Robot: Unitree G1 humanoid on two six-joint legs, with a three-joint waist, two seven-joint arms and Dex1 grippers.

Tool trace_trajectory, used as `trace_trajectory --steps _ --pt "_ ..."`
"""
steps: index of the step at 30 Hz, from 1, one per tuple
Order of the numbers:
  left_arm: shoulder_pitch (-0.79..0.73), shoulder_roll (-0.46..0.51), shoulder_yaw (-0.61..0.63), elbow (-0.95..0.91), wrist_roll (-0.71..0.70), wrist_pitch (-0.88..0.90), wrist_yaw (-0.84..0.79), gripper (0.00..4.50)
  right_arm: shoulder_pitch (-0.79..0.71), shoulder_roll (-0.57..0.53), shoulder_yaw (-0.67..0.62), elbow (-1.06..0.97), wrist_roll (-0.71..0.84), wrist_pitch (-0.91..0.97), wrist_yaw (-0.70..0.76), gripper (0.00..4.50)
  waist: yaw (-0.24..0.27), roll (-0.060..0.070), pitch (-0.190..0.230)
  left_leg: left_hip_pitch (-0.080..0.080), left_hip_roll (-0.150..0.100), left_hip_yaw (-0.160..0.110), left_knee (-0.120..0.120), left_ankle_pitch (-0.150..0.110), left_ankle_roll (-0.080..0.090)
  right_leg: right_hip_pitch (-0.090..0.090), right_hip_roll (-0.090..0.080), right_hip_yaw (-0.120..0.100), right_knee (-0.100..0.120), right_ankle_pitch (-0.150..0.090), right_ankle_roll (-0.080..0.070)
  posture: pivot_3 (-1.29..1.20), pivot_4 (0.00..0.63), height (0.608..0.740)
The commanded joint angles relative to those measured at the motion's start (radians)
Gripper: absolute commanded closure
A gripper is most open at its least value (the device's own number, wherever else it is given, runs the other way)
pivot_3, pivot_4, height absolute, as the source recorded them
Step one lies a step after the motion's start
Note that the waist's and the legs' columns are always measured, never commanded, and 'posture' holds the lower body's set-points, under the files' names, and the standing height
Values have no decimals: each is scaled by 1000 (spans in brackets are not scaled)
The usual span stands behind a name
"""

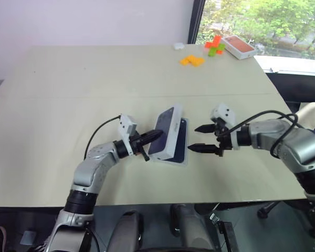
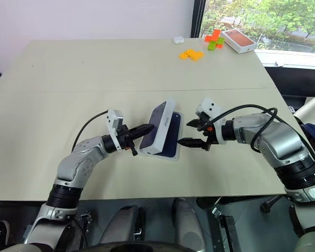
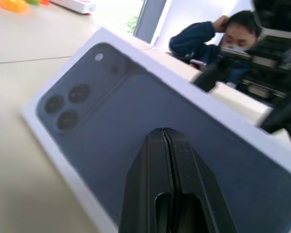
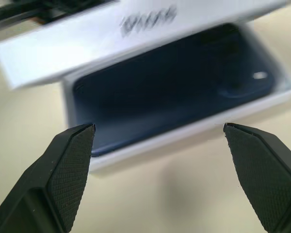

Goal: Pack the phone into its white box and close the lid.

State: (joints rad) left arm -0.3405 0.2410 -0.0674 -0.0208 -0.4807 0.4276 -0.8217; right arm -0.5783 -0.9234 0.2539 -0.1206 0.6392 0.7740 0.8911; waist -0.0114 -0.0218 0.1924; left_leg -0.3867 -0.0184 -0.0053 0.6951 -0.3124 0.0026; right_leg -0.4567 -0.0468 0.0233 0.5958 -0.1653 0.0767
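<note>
The white box [image 1: 171, 159] lies on the table in front of me with the dark blue phone [image 4: 174, 82] flat inside it. The lid [image 1: 165, 131], white with a phone picture printed on top, stands tilted over the box's left side, its right edge raised. My left gripper [image 1: 156, 135] is shut, and its tip rests against the lid's printed top [image 3: 111, 111]. My right gripper [image 1: 197, 138] is open just right of the box, a short gap away from it, with nothing between its fingers [image 4: 70, 160].
At the far right of the table lie an orange-topped white box [image 1: 238, 46], orange blocks [image 1: 191, 60], red and green blocks [image 1: 215, 46] and a small white object [image 1: 178, 45]. A black chair [image 1: 299, 86] stands off the right edge. A person [image 3: 218, 34] sits beyond.
</note>
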Motion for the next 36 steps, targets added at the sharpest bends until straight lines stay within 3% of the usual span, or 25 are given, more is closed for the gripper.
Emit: trace_trajectory --steps 1,9,15,19,25,30,36 --pt "-25 -19 -11 -30 -9 -2 9 4500 -21 15 -25 4 -57 -35 38 47 1 0 0 0 0 0 0 0 0 0 0 0 0 0 0 0 150 740" --pt "-49 -12 37 -53 -43 27 32 4500 -90 104 -39 164 -242 -106 -27 47 0 0 0 -1 0 0 1 0 0 0 -1 0 1 0 0 0 150 740" --pt "-81 42 79 -73 -44 46 48 4500 -100 175 -85 176 -265 -105 -52 47 0 0 0 -1 -1 -1 1 0 0 -1 -1 0 1 0 0 0 150 740" --pt "-81 84 114 -52 -41 39 50 4500 -112 196 -105 217 -313 -130 -91 1225 0 0 0 -1 -1 -1 1 0 0 -1 -1 0 1 0 0 0 150 740" --pt "-73 157 71 2 25 74 54 4500 -58 169 -72 157 -378 -208 -34 4418 1 0 0 -1 -1 -1 1 0 0 -1 -2 0 1 0 0 0 150 740" --pt "-93 165 16 47 86 95 73 4500 -17 128 -42 98 -412 -248 58 4470 0 0 0 -1 -2 -1 2 0 0 0 -2 -1 1 0 0 0 150 740" --pt "-119 158 -30 97 143 93 78 4500 -13 140 -40 88 -450 -248 68 4470 0 0 0 -1 -1 -1 2 0 0 -1 -2 -1 2 1 0 0 150 740"
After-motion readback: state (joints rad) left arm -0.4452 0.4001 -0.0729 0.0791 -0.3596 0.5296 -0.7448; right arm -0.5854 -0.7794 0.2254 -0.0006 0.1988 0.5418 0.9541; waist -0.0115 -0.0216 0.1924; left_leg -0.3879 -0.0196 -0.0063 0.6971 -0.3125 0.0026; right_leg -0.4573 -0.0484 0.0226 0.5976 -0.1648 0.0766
